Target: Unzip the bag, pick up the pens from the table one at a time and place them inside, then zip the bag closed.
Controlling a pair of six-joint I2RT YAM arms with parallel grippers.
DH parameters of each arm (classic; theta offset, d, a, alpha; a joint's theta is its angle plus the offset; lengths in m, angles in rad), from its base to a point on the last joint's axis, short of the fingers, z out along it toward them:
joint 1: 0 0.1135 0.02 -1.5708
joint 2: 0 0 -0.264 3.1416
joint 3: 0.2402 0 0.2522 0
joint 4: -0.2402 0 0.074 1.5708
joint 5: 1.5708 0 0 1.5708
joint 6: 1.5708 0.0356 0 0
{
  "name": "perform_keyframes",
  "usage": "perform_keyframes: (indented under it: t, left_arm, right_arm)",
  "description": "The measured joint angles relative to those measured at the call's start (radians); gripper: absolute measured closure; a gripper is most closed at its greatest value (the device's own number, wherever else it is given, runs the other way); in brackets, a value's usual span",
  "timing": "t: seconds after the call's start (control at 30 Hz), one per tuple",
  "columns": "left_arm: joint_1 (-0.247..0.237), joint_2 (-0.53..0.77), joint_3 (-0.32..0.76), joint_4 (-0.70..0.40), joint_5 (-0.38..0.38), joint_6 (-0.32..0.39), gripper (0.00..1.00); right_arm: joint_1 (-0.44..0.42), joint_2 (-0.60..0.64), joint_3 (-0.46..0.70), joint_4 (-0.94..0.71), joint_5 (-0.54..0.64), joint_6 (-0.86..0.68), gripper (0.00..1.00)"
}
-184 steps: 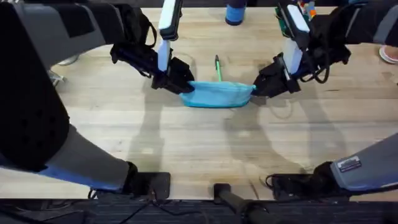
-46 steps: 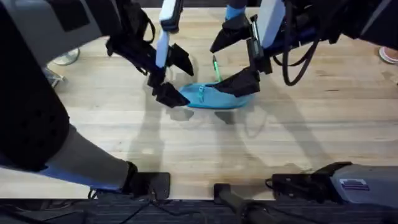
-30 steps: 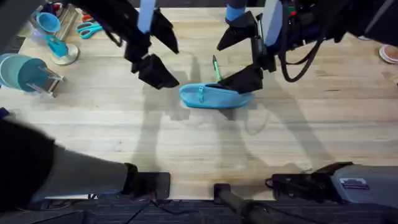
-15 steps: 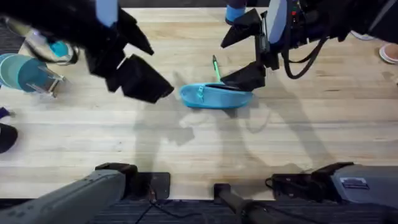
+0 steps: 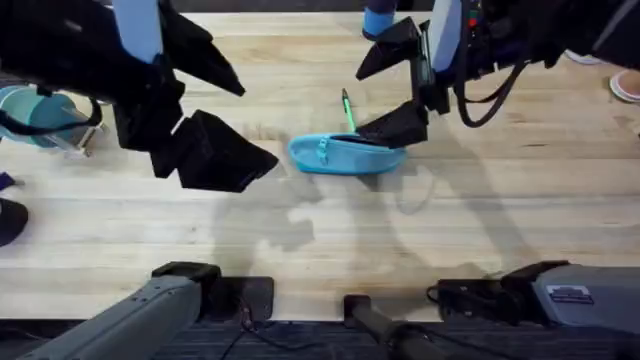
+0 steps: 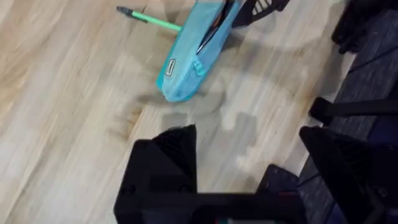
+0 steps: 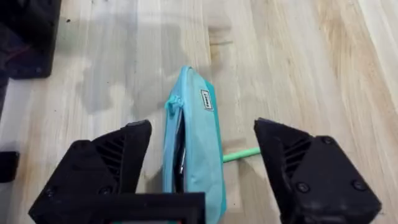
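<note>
The light blue bag [image 5: 345,156] lies mid-table with its zipper partly open, showing a dark slit [image 7: 180,146]. A green pen [image 5: 349,108] lies on the table just behind it, touching its far side. My right gripper [image 5: 388,88] is open above the bag's right half, and in the right wrist view the bag [image 7: 194,155] and the pen [image 7: 240,154] sit between its spread fingers [image 7: 102,165]. My left gripper [image 5: 225,110] is open and raised well left of the bag, holding nothing. In the left wrist view the bag [image 6: 191,55] and pen [image 6: 150,20] lie far from it.
Teal cups [image 5: 35,108] on a stand sit at the left edge of the table [image 5: 420,230]. A blue object [image 5: 378,18] stands at the far edge behind the pen. The near half of the table is bare wood.
The left gripper has let go of the bag's left end, then swung left and up toward the camera. The right gripper has left the bag's right end and now stands open over it.
</note>
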Motion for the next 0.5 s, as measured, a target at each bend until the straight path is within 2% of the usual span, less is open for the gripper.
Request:
perform_keyframes:
  t: [0.17,0.2,0.23,0.4,0.43,0.5]
  left_arm:
    - [0.0,0.0,0.0,0.0,0.018,0.023,0.008]
    - [0.0,0.0,0.0,0.0,0.018,0.026,0.008]
    - [0.0,0.0,0.0,0.0,0.019,0.027,0.008]
    - [0.0,0.0,0.0,0.0,0.026,0.03,0.008]
    - [0.0,0.0,0.0,0.0,0.026,0.033,0.008]
    - [0.0,0.0,0.0,0.0,0.029,0.033,0.008]
  right_arm:
    - [0.0,0.0,0.0,-0.012,0.0,0.0,0.007]
    - [0.0,0.0,0.0,-0.012,0.0,-0.003,0.073]
    - [0.0,0.0,0.0,-0.012,0.0,0.001,0.199]
    - [0.0,0.0,0.0,-0.013,0.0,0.008,0.906]
    - [0.0,0.0,0.0,-0.014,0.0,0.016,0.952]
    - [0.0,0.0,0.0,-0.015,0.0,0.026,0.969]
